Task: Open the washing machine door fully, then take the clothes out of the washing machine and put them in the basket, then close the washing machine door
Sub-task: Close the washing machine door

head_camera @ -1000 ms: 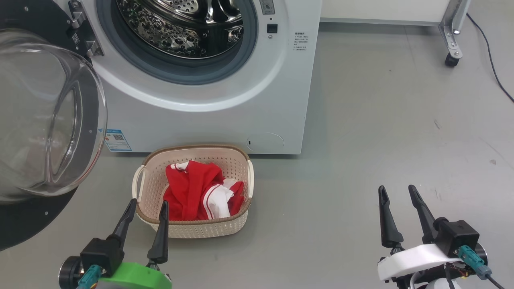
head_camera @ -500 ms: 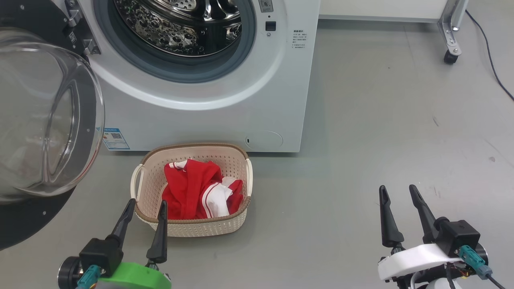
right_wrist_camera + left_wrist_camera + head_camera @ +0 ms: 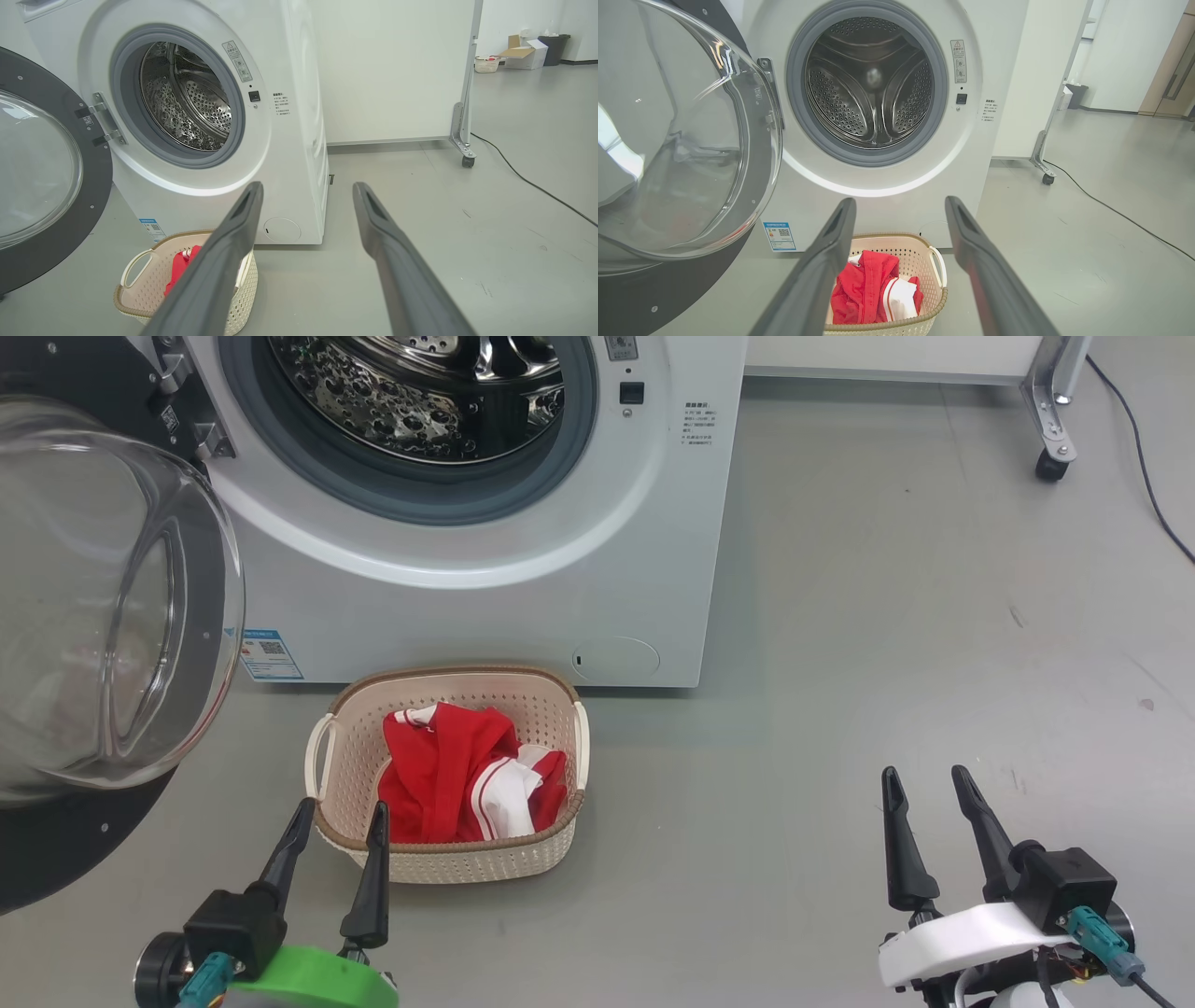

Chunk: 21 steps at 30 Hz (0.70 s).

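Both pincers hold their fingers spread wide with nothing between them: the left gripper (image 3: 343,805) sits at the near edge of the basket (image 3: 448,672), and the right gripper (image 3: 924,773) is well apart to the right. The clothes (image 3: 448,775) lie bunched in the basket just in front of the washing machine (image 3: 485,616), their lower folds hidden by its wall. The washing machine door (image 3: 93,616) stands swung open at the left, partly cut off by the frame edge, as is the top of the drum (image 3: 420,392) in the head view.

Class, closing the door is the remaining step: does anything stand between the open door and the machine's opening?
Nothing visible does. The washing machine door hangs open at left, the drum looks empty, and the basket holding the clothes seems below its sweep.
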Tool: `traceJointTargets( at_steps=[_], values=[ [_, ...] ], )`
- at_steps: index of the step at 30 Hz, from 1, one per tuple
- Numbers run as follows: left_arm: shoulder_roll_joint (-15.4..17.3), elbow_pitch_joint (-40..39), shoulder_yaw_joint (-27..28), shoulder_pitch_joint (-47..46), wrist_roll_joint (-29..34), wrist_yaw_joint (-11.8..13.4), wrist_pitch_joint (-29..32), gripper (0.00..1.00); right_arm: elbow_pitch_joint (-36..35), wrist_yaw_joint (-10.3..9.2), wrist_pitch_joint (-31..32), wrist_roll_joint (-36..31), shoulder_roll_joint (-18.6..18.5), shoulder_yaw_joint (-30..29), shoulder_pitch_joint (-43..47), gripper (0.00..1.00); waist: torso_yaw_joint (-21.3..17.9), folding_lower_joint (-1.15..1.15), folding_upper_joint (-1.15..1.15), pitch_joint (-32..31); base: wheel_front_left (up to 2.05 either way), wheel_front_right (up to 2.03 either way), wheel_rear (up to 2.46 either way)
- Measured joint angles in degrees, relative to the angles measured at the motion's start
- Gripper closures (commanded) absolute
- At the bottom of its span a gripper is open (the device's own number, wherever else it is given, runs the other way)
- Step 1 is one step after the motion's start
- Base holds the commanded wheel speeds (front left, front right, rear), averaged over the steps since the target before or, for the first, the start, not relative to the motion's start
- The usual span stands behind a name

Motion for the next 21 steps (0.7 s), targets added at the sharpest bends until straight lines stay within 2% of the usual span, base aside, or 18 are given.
traceJointTargets(
  at_steps=[9, 21],
  values=[
    [0.0, 0.0, -0.5, 0.0, 0.0, 0.0, 0.0, 0.0, -0.2, -0.02, 0.0, 0.0, 0.1, -0.4, 0.0, 0.0, 0.5, 0.0, 0.0, 0.1, 0.0, 0.0, 0.0],
    [0.0, 0.1, -1.8, -0.2, -0.4, 0.0, 0.0, 0.0, -1.0, -0.02, 0.0, 0.0, 0.1, -0.9, 0.2, 0.0, 5.7, 0.0, 0.0, 0.4, 0.0, 0.0, 0.0]
  ],
)
